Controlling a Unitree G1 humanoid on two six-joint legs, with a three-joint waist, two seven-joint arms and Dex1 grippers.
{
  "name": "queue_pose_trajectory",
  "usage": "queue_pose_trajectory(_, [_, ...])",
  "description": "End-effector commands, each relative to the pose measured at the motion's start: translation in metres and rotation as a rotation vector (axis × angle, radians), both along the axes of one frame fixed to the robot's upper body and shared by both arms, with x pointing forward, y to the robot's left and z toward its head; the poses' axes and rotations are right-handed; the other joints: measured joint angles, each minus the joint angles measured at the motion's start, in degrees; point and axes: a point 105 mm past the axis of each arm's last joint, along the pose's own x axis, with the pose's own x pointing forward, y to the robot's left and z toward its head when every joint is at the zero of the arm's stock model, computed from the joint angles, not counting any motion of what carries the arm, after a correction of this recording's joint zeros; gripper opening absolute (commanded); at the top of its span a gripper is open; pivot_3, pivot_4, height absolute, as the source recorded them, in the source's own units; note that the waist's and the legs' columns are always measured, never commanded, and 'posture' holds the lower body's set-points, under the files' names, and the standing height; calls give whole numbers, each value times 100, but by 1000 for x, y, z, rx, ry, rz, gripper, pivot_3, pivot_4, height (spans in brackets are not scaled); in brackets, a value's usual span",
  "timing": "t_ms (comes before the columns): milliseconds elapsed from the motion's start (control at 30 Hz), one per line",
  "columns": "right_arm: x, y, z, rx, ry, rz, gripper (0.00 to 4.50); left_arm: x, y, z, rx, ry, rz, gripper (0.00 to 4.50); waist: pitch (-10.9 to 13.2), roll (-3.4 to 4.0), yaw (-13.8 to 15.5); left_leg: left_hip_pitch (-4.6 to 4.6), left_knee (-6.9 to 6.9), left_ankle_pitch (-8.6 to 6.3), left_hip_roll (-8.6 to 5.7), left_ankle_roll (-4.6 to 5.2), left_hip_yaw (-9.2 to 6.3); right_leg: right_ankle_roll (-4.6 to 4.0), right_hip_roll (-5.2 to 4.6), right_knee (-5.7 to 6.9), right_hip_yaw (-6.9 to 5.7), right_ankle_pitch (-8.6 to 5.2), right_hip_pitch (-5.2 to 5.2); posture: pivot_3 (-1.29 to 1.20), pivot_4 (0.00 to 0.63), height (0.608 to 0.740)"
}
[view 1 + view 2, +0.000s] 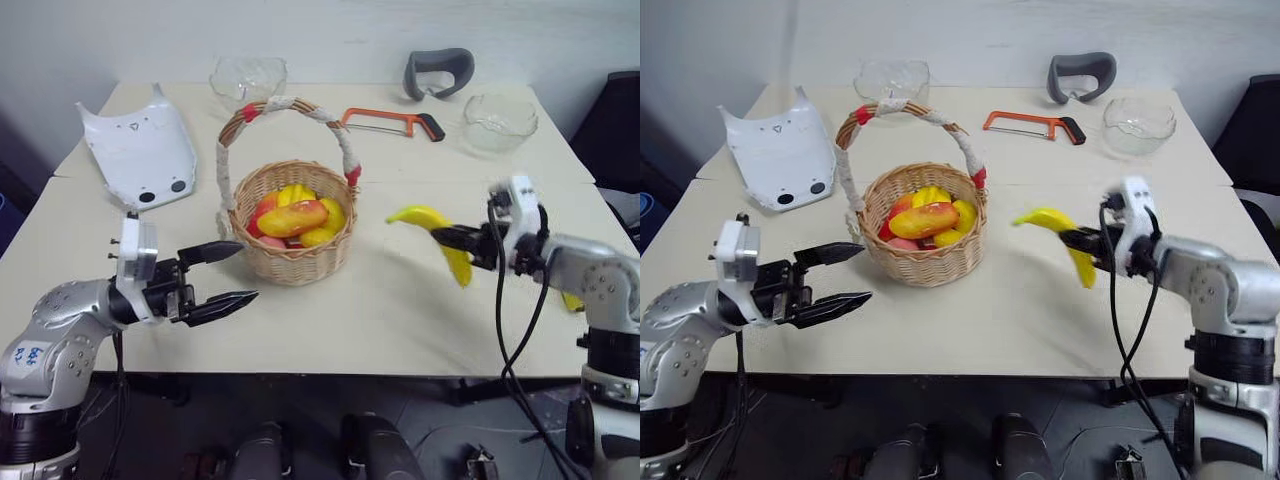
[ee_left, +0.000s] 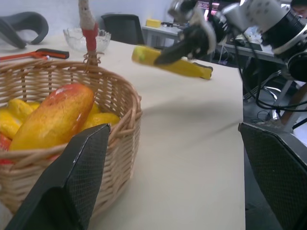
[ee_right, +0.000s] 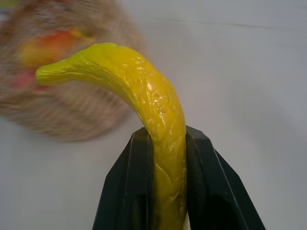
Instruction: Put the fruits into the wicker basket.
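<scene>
The wicker basket (image 1: 292,262) stands mid-table, its white-wrapped handle (image 1: 340,140) arching over it. Inside lie a mango (image 1: 293,218) and smaller yellow and red fruits (image 1: 332,212). My right gripper (image 1: 452,240) is shut on a curved yellow banana (image 1: 428,218), held above the table just right of the basket; in the right wrist view the fingers (image 3: 139,182) clamp the banana (image 3: 158,110) on both sides. My left gripper (image 1: 246,272) stands open and empty in front of the basket's left side. A small yellow thing (image 1: 572,301) is partly hidden behind my right forearm.
A white plastic shell (image 1: 140,150) lies at the back left. Two glass bowls (image 1: 248,75) (image 1: 500,120), an orange hacksaw (image 1: 395,122) and a grey curved piece (image 1: 438,72) sit along the back. The table's front edge (image 1: 330,372) runs nearer to me than both grippers.
</scene>
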Motion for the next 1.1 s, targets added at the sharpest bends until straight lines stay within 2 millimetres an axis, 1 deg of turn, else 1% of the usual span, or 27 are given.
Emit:
queue_pose_trajectory(33, [-26,54,18,-49,-70,227,469,-6,9,7,-17,-33,60,4500,0,0,6,0,0,0,1,-2,-2,-1,0,0,-2,-1,0,0,150,740])
queue_pose_trajectory(100, [-28,75,27,-34,-89,264,469,-8,11,7,-28,-29,84,4500,0,-1,23,-2,-1,-1,1,-3,-5,-2,-1,-4,-2,-1,0,0,150,740])
queue_pose_trajectory(133, [-25,86,31,-28,-110,262,469,-10,12,9,-37,-33,94,4500,0,-1,37,-6,0,-2,-1,-2,-5,-2,-3,-6,-3,-1,0,0,150,740])
queue_pose_trajectory(200, [-12,102,37,5,-141,202,469,-11,16,11,-54,-41,120,4500,-1,-1,76,-18,3,-2,-11,1,-5,-2,-15,-5,-2,0,-9,0,150,740])
queue_pose_trajectory(233, [-4,107,39,29,-145,163,469,-12,17,12,-58,-42,131,4500,-2,-2,84,-19,5,-2,-13,1,-5,-1,-17,-6,-2,0,-9,0,150,740])
queue_pose_trajectory(300, [15,111,37,47,-157,53,469,-14,20,11,-60,-40,148,4500,-4,-7,100,-21,5,1,-16,-3,-5,0,-19,-7,-3,1,-9,0,150,740])
queue_pose_trajectory(367, [31,114,32,-5,-216,-42,469,-16,21,9,-60,-37,160,4500,-5,-7,103,-24,6,1,-18,-5,-5,0,-21,-9,-5,1,-9,0,150,740])
queue_pose_trajectory(433, [42,117,29,-37,-269,-104,469,-16,22,8,-62,-40,169,4500,-4,-7,90,-24,6,3,-24,-8,-1,1,-26,-10,-3,2,-9,0,150,740])
queue_pose_trajectory(500, [49,116,35,4,-304,-164,469,-14,20,11,-69,-52,172,4500,-4,-7,82,-26,5,3,-23,-7,2,3,-25,-13,-3,3,-11,0,150,740])
queue_pose_trajectory(533, [46,120,33,5,-301,-122,1182,-12,19,13,-80,-60,174,4500,-4,-7,82,-27,3,3,-21,-8,2,3,-23,-12,-4,2,-14,0,150,740])
queue_pose_trajectory(567, [43,122,30,-11,-324,-109,1446,-12,18,14,-88,-66,173,4500,-4,-7,82,-27,1,5,-20,-11,2,3,-21,-11,-4,2,-14,0,150,740])
queue_pose_trajectory(600, [42,123,29,-24,-352,-100,1855,-12,17,15,-93,-70,173,4500,-5,-8,80,-27,-1,5,-18,-12,1,2,-18,-10,-4,2,-16,0,150,740])
queue_pose_trajectory(633, [34,126,28,-28,-384,-46,2162,-12,17,17,-100,-72,176,4500,-5,-7,75,-26,-1,5,-16,-12,1,2,-17,-10,-5,2,-15,0,150,740])
queue_pose_trajectory(667, [23,128,32,14,-394,17,2396,-12,16,17,-106,-71,178,4500,-5,-8,75,-26,-2,5,-16,-11,1,2,-17,-10,-5,2,-15,0,150,740])
queue_pose_trajectory(700, [12,127,35,65,-394,81,2724,-11,16,17,-105,-71,181,4500,-5,-8,76,-26,-3,3,-16,-8,1,2,-17,-11,-5,2,-15,0,150,740])
queue_pose_trajectory(733, [-3,122,36,94,-395,172,3030,-12,16,17,-100,-71,182,4500,-5,-8,77,-26,-3,1,-16,-5,0,3,-17,-11,-5,2,-15,0,150,740])
queue_pose_trajectory(800, [-29,104,27,74,-393,327,3702,-13,17,17,-87,-70,179,4500,-4,-8,90,-28,-3,-8,-16,10,-1,3,-17,-13,-6,2,-14,0,150,740])
queue_pose_trajectory(833, [-32,87,17,29,-372,335,4002,-14,20,17,-81,-68,181,4500,-4,-8,123,-28,-3,-12,-17,16,-1,3,-17,-15,-6,2,-13,0,150,740])
queue_pose_trajectory(867, [-33,75,11,-2,-357,330,4378,-15,21,16,-77,-66,183,4500,-5,-8,129,-28,-1,-17,-18,24,-10,4,-18,-26,-14,3,-4,0,150,740])
queue_pose_trajectory(900, [-34,60,6,-36,-352,334,4478,-15,24,16,-72,-64,186,4500,-5,-8,128,-22,0,-23,-18,29,-15,6,-18,-40,-17,4,8,0,150,740])
queue_pose_trajectory(967, [-27,32,2,-64,-366,304,4478,-16,27,16,-68,-61,190,4500,-4,-9,124,-24,4,-27,-20,36,-10,16,-20,-59,-15,10,15,0,150,740])
queue_pose_trajectory(1000, [-19,21,3,-71,-382,274,4478,-16,28,17,-68,-59,191,4500,-4,-9,99,-23,5,-26,-19,38,-9,20,-19,-67,-16,13,18,0,150,740])
queue_pose_trajectory(1033, [-5,12,5,-70,-404,221,4478,-16,28,16,-69,-55,186,4500,-4,-8,69,-19,6,-25,-19,38,-1,20,-19,-67,-12,16,18,0,150,740])
queue_pose_trajectory(1067, [4,6,7,-70,-420,189,4478,-15,28,17,-70,-52,182,4500,-3,-7,46,-14,5,-25,-14,38,11,15,-18,-67,-10,21,17,0,150,740])
queue_pose_trajectory(1100, [17,3,11,-61,-448,162,4478,-14,27,17,-69,-48,171,4500,-3,-7,31,-9,4,-23,-9,35,18,9,-16,-67,-12,25,16,0,150,740])
